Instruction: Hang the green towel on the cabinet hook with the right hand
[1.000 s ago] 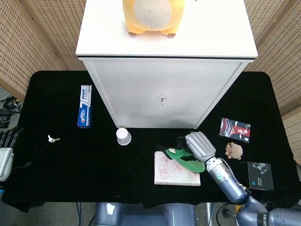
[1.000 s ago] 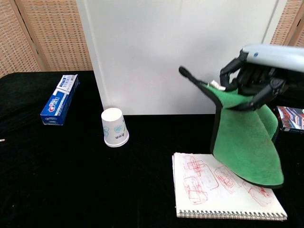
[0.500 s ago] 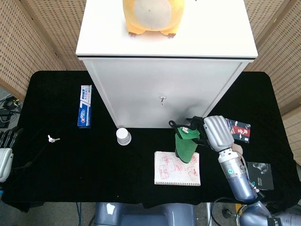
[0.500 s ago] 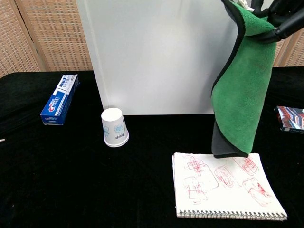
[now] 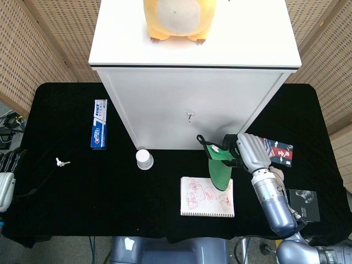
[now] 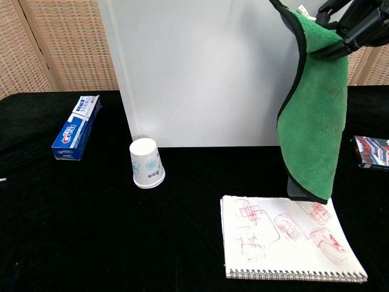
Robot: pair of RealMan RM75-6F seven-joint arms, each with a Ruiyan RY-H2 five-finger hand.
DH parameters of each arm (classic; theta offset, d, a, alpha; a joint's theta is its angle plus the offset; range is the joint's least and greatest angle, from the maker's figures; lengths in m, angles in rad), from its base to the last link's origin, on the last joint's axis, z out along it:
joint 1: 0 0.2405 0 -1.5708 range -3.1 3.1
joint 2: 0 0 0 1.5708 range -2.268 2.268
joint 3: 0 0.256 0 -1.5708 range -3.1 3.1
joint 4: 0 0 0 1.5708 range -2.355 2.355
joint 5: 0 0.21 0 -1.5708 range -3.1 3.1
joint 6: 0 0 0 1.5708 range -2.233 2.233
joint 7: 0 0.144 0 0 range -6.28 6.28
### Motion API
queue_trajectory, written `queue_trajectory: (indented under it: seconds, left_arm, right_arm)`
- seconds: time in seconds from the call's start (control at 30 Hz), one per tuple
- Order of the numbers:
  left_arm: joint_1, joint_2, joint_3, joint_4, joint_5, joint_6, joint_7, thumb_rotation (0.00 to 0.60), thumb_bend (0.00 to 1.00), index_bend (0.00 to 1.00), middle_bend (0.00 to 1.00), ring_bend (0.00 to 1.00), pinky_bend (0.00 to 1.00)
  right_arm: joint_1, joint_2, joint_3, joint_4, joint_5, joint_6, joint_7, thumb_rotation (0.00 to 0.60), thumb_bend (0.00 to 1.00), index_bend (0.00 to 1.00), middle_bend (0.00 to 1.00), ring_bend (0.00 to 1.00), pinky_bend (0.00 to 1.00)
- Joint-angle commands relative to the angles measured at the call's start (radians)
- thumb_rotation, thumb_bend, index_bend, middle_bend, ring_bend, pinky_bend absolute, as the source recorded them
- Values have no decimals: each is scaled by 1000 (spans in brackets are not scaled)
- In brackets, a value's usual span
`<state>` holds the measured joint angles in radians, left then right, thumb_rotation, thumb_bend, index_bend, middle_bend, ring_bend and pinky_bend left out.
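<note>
The green towel [image 5: 219,166] [image 6: 313,115] hangs lifted off the table, gripped at its top by my right hand [image 5: 250,152] [image 6: 351,24]. Its black loop sticks out to the upper left of the hand. The towel's lower edge dangles just above the sketch notebook [image 5: 207,197] [image 6: 285,238]. The cabinet hook [image 5: 190,116] is a small metal peg on the white cabinet front [image 5: 165,110], up and left of the towel, apart from it. My left hand [image 5: 6,179] rests at the table's far left edge; its fingers are open.
A paper cup [image 5: 144,159] [image 6: 146,162] stands upside down by the cabinet's base. A toothpaste box [image 5: 99,124] [image 6: 76,126] and keys [image 5: 61,162] lie to the left. A red card pack [image 5: 275,152], a small brown toy [image 5: 274,176] and a black box [image 5: 301,205] lie on the right. A plush toy [image 5: 175,19] sits on the cabinet.
My right hand has raised the towel from the notebook until it hangs free, then shifted slightly right and nearer the cabinet. The left hand has stayed put.
</note>
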<state>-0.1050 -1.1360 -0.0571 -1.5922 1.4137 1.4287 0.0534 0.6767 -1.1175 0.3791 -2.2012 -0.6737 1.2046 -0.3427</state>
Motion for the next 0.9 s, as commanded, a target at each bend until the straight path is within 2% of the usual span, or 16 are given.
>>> queue_trajectory:
  seconds: [0.03, 0.4, 0.6, 0.9]
  left_arm:
    - [0, -1, 0, 0, -1, -1, 3, 600, 0, 0, 0, 0, 0]
    - [-2, -3, -3, 2, -9, -6, 7, 600, 0, 0, 0, 0, 0]
    - [-2, -3, -4, 4, -11, -7, 5, 600, 0, 0, 0, 0, 0]
    - [-3, -4, -4, 5, -13, -7, 6, 600, 0, 0, 0, 0, 0]
  right_arm:
    - [33, 6, 18, -14, 60, -1, -22, 600, 893, 916, 1000, 1000, 1000]
    - [112, -1, 66, -11, 239, 30, -45, 600, 897, 916, 1000, 1000, 1000]
    - [148, 17, 99, -2, 369, -12, -22, 600, 900, 916, 1000, 1000, 1000]
    - [207, 33, 107, 9, 465, -26, -40, 600, 900, 916, 1000, 1000, 1000]
